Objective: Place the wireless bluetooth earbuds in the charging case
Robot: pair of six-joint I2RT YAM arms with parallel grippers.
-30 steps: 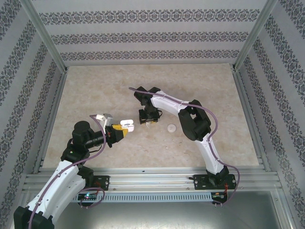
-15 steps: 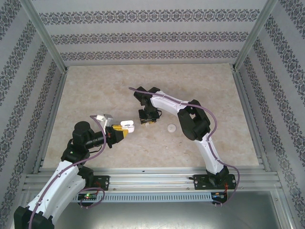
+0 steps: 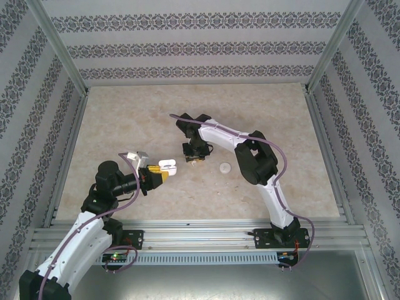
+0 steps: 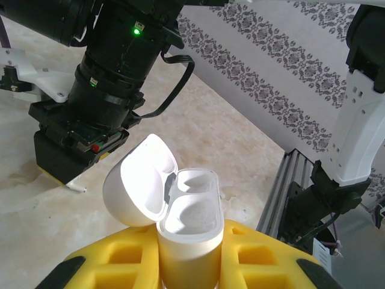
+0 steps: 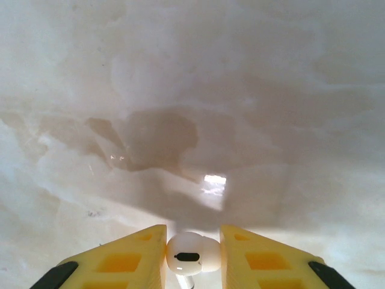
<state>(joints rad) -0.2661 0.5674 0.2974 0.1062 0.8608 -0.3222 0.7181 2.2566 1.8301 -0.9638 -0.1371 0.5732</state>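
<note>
The left arm's yellow fingers (image 4: 114, 268) clench the glossy white rounded plastic charging case (image 4: 191, 211), held upright with its lid open. The right arm's yellow fingers (image 5: 123, 262) pinch one tiny white plastic earbud (image 5: 191, 256) low over the marble-patterned bench (image 5: 192, 90).

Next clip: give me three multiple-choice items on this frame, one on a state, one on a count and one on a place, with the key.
1. The case held in the left end effector has its lid:
A) shut
B) open
C) detached

2. Earbuds seated in the case:
A) none
B) one
C) two

3. The earbud is:
A) resting on the lid
B) clamped in the right end effector
C) in the left end effector

Key:
1 B: the lid stands swung back on its hinge in the left wrist view.
2 A: both wells look empty.
3 B: the right wrist view shows it pinched from both sides.
</note>
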